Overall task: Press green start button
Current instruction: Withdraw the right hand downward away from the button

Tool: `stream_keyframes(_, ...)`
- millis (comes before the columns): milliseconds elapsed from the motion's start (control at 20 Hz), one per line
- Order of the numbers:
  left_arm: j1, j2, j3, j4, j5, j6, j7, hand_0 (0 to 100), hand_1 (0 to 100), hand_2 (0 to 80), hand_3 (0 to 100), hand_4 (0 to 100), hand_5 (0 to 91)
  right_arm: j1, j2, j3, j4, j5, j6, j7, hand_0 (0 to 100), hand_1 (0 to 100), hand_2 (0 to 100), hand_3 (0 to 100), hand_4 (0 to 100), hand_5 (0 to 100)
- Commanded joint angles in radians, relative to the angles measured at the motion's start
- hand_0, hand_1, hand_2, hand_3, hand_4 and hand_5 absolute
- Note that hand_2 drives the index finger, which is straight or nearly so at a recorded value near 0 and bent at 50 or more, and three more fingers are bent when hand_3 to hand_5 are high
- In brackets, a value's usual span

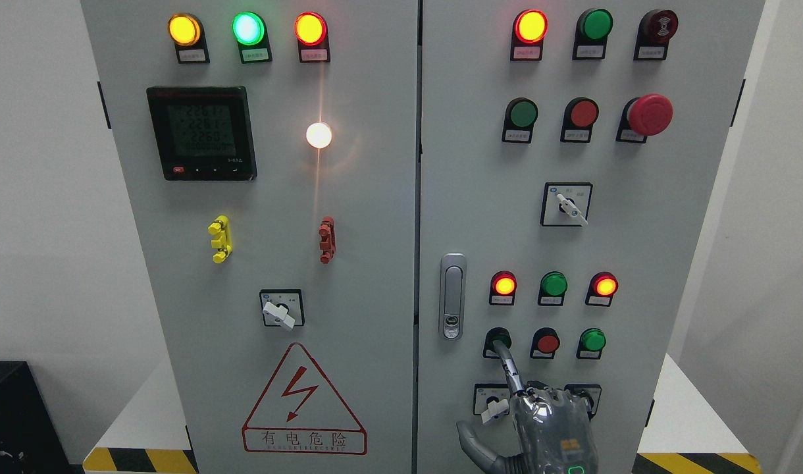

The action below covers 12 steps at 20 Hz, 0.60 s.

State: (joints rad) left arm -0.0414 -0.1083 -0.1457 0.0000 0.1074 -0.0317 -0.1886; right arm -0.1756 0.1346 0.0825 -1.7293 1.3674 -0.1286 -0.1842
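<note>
My right hand (pixel 540 421) comes up from the bottom edge, right of the middle, in front of the right cabinet door. Its index finger (pixel 509 368) is stretched out and its tip rests on the green push button (pixel 498 340) at the left end of the lowest button row. The other fingers are curled and the thumb (pixel 470 441) sticks out to the lower left. The hand holds nothing. The finger hides most of the button. The left arm is out of view.
A red button (pixel 546 342) and another green button (pixel 592 340) sit right of the pressed one. Above are red (pixel 504 284), green (pixel 553 284) and red (pixel 604 285) lamps. A door handle (pixel 451 296) is to the left. A selector switch (pixel 493 408) is beside the hand.
</note>
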Motion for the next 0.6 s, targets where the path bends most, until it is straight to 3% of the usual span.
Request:
stream_keyframes(0,0.0,0.001,0.0,-0.028,0.0,-0.001,0.0,12,56,0.0,0,0,0.0,0.039,0.0,0.0,-0.104,-0.048,-0.011,-0.009,21,28,0,93,86,100)
stream_keyframes(200,0.0,-0.001,0.0,-0.028,0.0,-0.001,0.0,12,56,0.0,0,0,0.0,0.093,0.0,0.002,-0.165,-0.16,-0.011,0.017,23,27,0,91,84,98)
stream_keyframes(300,0.0,0.001,0.0,-0.028,0.0,-0.001,0.0,12,56,0.0,0,0,0.0,0.132,0.0,0.003,-0.193,-0.212,-0.009,0.026,25,26,0,88,81,93)
stream_keyframes(550,0.0,-0.001,0.0,-0.028,0.0,-0.001,0.0,12,56,0.0,0,0,0.0,0.183,-0.001,0.005,-0.252,-0.335,-0.003,0.015,24,25,0,80,78,88)
